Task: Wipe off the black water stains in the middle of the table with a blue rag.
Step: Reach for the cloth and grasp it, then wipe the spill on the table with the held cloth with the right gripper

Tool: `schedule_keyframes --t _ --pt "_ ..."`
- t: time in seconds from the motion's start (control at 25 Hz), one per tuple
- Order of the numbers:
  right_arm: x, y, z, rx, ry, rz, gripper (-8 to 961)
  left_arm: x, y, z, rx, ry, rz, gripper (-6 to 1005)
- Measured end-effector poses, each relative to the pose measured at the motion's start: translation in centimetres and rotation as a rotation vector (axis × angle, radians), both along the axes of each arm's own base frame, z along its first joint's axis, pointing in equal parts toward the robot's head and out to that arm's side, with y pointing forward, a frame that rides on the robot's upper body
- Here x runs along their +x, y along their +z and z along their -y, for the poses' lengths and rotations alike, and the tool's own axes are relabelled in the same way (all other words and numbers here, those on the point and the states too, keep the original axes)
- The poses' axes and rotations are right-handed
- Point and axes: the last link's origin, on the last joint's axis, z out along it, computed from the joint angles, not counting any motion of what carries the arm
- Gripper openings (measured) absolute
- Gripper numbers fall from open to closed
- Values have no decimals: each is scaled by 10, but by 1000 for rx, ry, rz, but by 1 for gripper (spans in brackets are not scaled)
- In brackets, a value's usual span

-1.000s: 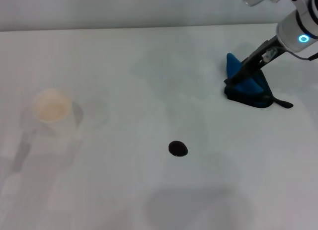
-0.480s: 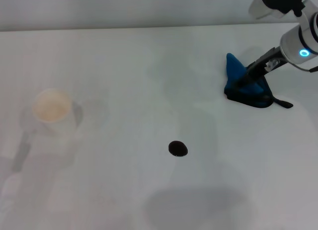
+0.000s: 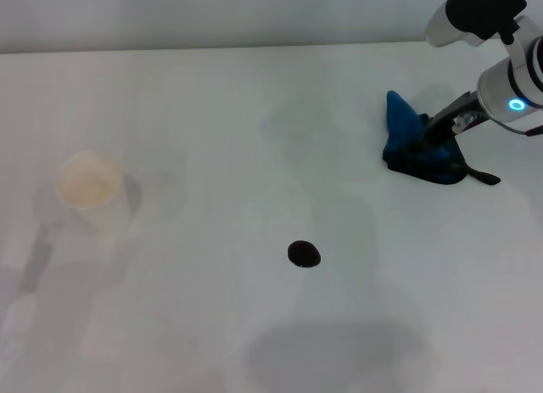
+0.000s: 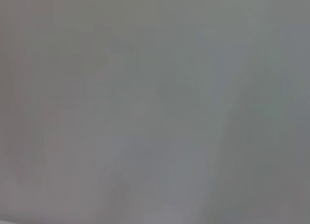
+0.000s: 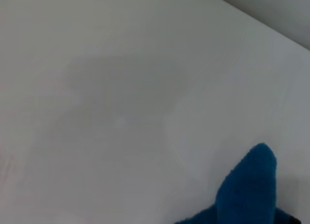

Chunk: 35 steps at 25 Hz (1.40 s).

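White table (image 3: 212, 113) fills my head view; my right gripper (image 3: 422, 138), arm cut off at upper right, presses into the blue rag (image 3: 420, 147), and I cannot tell its finger state. 1 glossy black water stain (image 3: 304, 254) sits lower center, well apart. Right wrist view shows only the rag's peak at lower right. Left wrist view is blank grey.

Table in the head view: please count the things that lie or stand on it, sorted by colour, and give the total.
White or cream: 1, the paper cup.
Blue: 1, the blue rag, with the right tool on it.
Black: 1, the black water stains, one small blot.
Total: 3 things on the table.
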Motion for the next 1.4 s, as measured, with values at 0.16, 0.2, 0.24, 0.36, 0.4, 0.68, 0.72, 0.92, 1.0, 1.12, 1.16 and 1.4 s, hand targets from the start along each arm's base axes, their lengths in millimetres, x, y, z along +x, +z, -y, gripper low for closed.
schedule_keyframes --t 0.16,0.2,0.24,0.36,0.4,0.68,0.72,0.92,1.0,1.12,1.16,1.4 --pt "3 0 -1 13 -1 5 627 0 0 0 0 0 -1 877" --pt "3 0 -1 17 0 5 577 0 0 0 0 1 -1 877" --pt "3 0 -2 20 2 6 527 0 0 0 0 1 -1 877" --pt "3 0 -2 22 4 8 469 0 0 0 0 1 -1 877" --pt "4 0 -2 21 4 9 465 0 0 0 0 1 -1 877" --pt "7 -1 0 16 -4 18 417 -1 1 0 4 5 0 877" --pt "7 -1 0 16 -4 18 408 -1 1 0 5 6 0 877" --pt "8 -2 1 7 -2 29 362 -1 1 0 5 6 0 877" --pt "8 -1 1 2 -3 31 343 -1 1 0 6 7 0 877" --pt "8 -1 2 -4 -6 33 260 -1 1 0 6 7 1 877" --pt "8 0 2 -5 -6 34 223 -1 1 0 6 7 2 877" --pt "6 1 6 -41 -14 36 100 -1 1 0 6 6 3 877"
